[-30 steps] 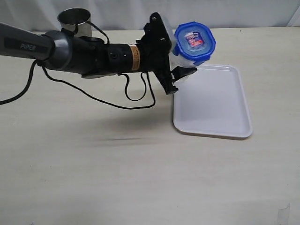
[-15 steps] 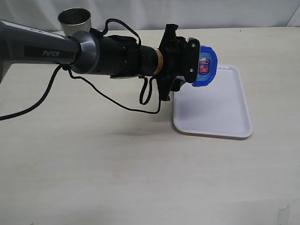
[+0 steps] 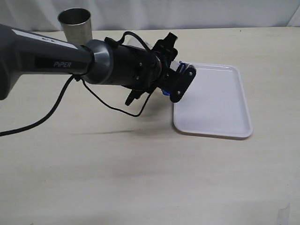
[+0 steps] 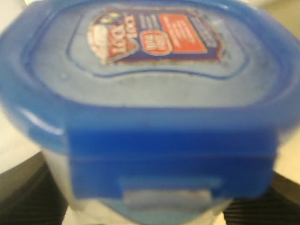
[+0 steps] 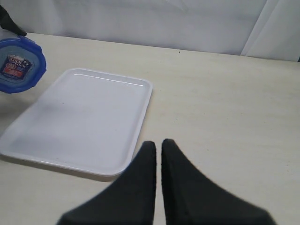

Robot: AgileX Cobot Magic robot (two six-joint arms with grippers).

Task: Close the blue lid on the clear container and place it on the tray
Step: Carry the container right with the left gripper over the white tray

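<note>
At the left edge of the tray (image 3: pixel 213 105), in the exterior view, the left hand (image 3: pixel 180 82) is seen at the end of its outstretched arm, above the beige worktop (image 3: pixel 140 178). From that view the load is largely hidden by the hand, and only slivers of blue show. In the left wrist view the blue lid (image 4: pixel 150 93) is seen seated on the rim of the clear container (image 4: pixel 54 178), with one flap folded down against the wall and the red-and-white label uppermost. Dark fingers (image 4: pixel 21 201) are noted on either side of the container's body; the left hand is thus closed about the container, its jaws set wide to the container's width. In the right wrist view the lid's labelled face (image 5: pixel 18 63) is turned toward the camera, just beside a corner of the tray (image 5: pixel 84 117), so the container is held tipped over rather than upright. Contact with the tray cannot be determined. The right hand (image 5: pixel 158 143) is fully closed, fingertips together, nothing held, well away from the tray. A metal cup (image 3: pixel 75 23) is recorded standing upright behind the left arm, well apart from the tray.
</note>
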